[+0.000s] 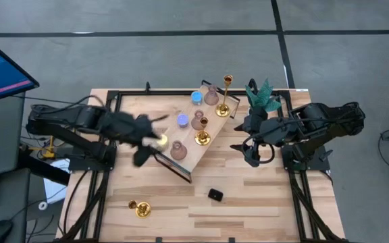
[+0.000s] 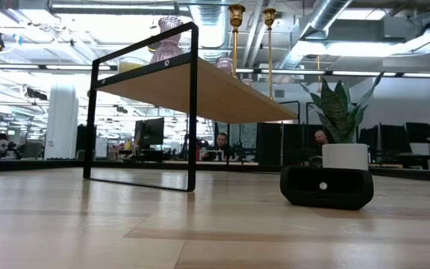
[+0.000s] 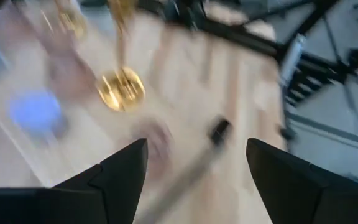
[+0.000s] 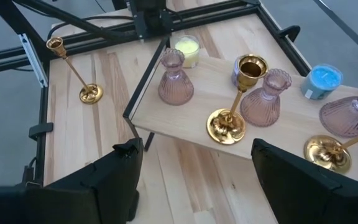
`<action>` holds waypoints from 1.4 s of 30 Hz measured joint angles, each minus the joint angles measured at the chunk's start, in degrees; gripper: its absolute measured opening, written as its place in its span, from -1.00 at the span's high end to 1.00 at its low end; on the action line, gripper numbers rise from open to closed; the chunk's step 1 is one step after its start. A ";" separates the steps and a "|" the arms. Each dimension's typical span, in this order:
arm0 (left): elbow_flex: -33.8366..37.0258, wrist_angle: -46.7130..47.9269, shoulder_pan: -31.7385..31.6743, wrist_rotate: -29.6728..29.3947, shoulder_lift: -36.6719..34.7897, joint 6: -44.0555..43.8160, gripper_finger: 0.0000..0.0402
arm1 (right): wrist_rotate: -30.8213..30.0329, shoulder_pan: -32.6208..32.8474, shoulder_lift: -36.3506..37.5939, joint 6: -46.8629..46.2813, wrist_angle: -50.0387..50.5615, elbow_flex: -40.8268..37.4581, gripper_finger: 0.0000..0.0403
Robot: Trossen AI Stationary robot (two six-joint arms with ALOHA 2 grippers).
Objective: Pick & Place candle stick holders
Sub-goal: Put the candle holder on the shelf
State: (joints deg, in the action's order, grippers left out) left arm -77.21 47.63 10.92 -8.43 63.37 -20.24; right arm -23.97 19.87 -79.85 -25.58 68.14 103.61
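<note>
Left claw [image 1: 155, 138] held apart at shelf [image 1: 188, 158] end by yellow holder [image 1: 162, 140]. Right claw [image 1: 247, 152] apart, off shelf's edge. Gold holder [image 1: 139, 208] parked alone on surface [image 1: 248, 202], front left.

Wooden table [image 1: 262, 196] carries a black-framed shelf [image 1: 189, 156], 1 upright gold holder [image 1: 140, 208], black block [image 1: 215, 195], potted plant [image 1: 263, 96]

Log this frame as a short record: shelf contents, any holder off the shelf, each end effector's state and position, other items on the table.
shelf: raised wooden board on black frame, carrying pink, blue, violet, yellow and gold holders
off shelf: one gold holder standing on the table near the left front
left end effector: open, empty, over the shelf's left end
right end effector: open, empty, right of the shelf
other: potted plant, small black block
</note>
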 joint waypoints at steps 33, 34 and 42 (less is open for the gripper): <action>24.04 0.22 58.82 -13.47 1.20 -55.92 -0.25 | 0.07 0.04 -0.11 -2.99 -1.40 0.02 -0.45; 25.62 -1.60 58.81 -14.54 1.20 -55.92 -0.25 | 0.09 0.05 -0.11 -2.99 -1.40 0.02 -0.45; 35.91 -15.01 58.77 -20.40 1.20 -55.94 -0.25 | 0.09 0.05 -0.11 -2.99 -1.40 0.02 -0.45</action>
State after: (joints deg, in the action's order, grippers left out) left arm -41.30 32.61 69.69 -28.83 64.58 -76.17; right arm -23.88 19.92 -79.96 -28.58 66.74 103.63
